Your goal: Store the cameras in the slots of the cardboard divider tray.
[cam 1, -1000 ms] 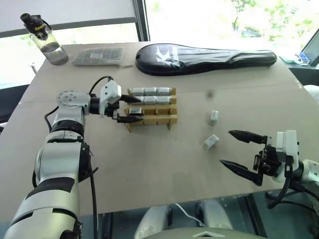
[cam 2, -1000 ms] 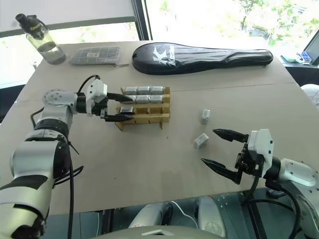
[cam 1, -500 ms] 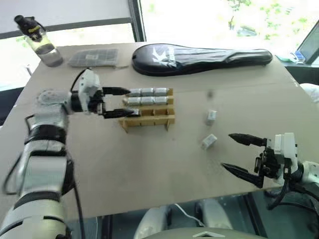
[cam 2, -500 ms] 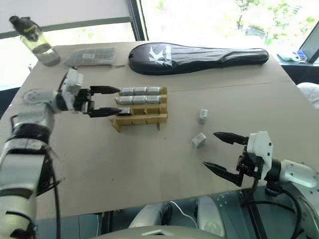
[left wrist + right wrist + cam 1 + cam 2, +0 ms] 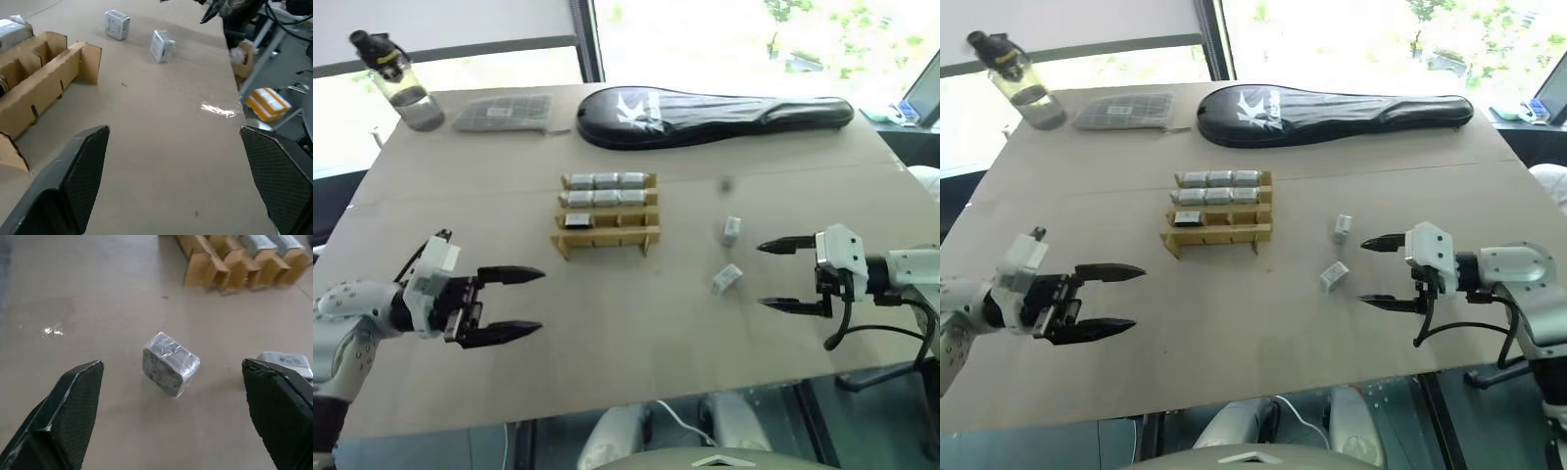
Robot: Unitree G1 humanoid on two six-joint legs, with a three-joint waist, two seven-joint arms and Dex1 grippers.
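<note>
Two hands spread wide, empty; right hand (image 5: pixel 1379 271) beside a loose silver block (image 5: pixel 1334 277), left hand (image 5: pixel 1108 299) apart

Stood in a bright room on a broad tan table (image 5: pixel 636 313), backed by large windows (image 5: pixel 734 39) with a dark frame post (image 5: pixel 587 44) and washed-out greenery outside, daylight glaring off the tabletop. Along the far edge lay a clear water bottle (image 5: pixel 399 78) with a black cap, a flat grey gridded packet (image 5: pixel 503 112) and a long black racket case (image 5: pixel 715 113) with white lettering. Beyond the right edge, seen from the left wrist view, sat dark cables and an orange-yellow object (image 5: pixel 268 103) on a grey floor (image 5: pixel 288 63).
</note>
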